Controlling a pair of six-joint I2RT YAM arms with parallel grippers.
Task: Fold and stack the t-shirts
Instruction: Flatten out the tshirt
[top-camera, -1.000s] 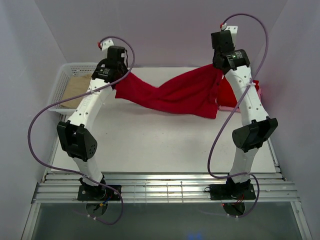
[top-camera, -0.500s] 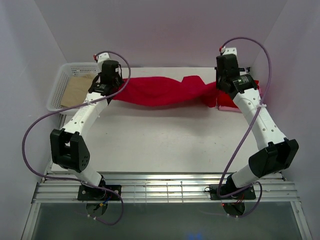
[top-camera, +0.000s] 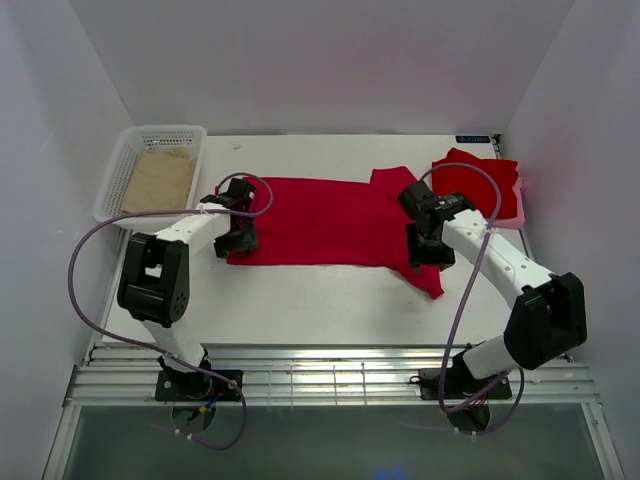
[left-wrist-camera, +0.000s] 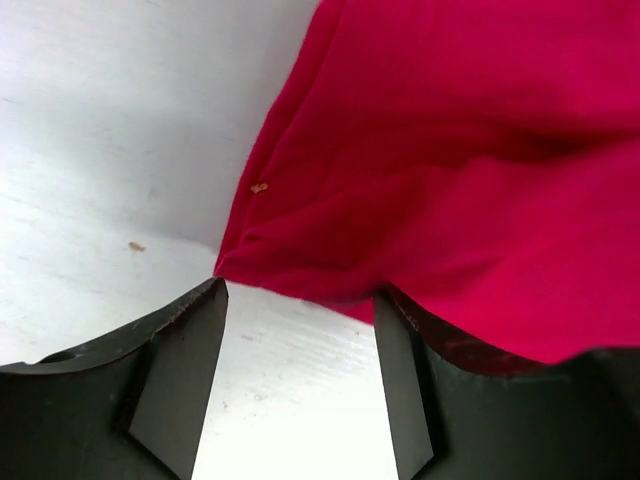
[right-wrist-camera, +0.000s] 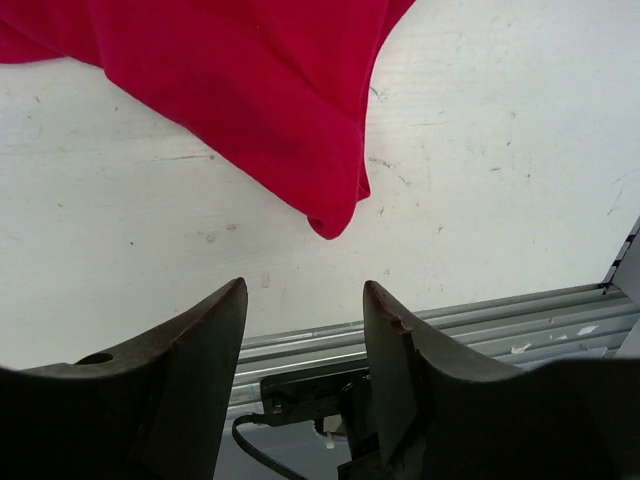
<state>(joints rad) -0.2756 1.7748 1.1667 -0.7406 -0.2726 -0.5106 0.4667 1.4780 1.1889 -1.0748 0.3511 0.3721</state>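
One red t-shirt (top-camera: 320, 220) lies spread flat across the middle of the table. My left gripper (top-camera: 240, 240) sits low at its left edge, open, with nothing between the fingers. In the left wrist view the t-shirt (left-wrist-camera: 450, 150) hem lies just ahead of the left gripper (left-wrist-camera: 300, 292) and lies beneath the right finger (left-wrist-camera: 400, 380). My right gripper (top-camera: 430, 250) is at the shirt's right end, open and empty. In the right wrist view a corner of the t-shirt (right-wrist-camera: 230, 80) lies ahead of the right gripper (right-wrist-camera: 305, 287). A second red t-shirt (top-camera: 475, 178) lies at the back right.
A white basket (top-camera: 118, 170) at the back left holds a tan sheet (top-camera: 160, 182). A pale pink piece (top-camera: 518, 200) lies under the back-right shirt. Metal rails (top-camera: 330, 375) run along the table's near edge, behind the arm bases.
Both arms came down and toward the near side, laying the stretched, lifted shirt flat on the table. Both grippers opened and let go of the cloth.
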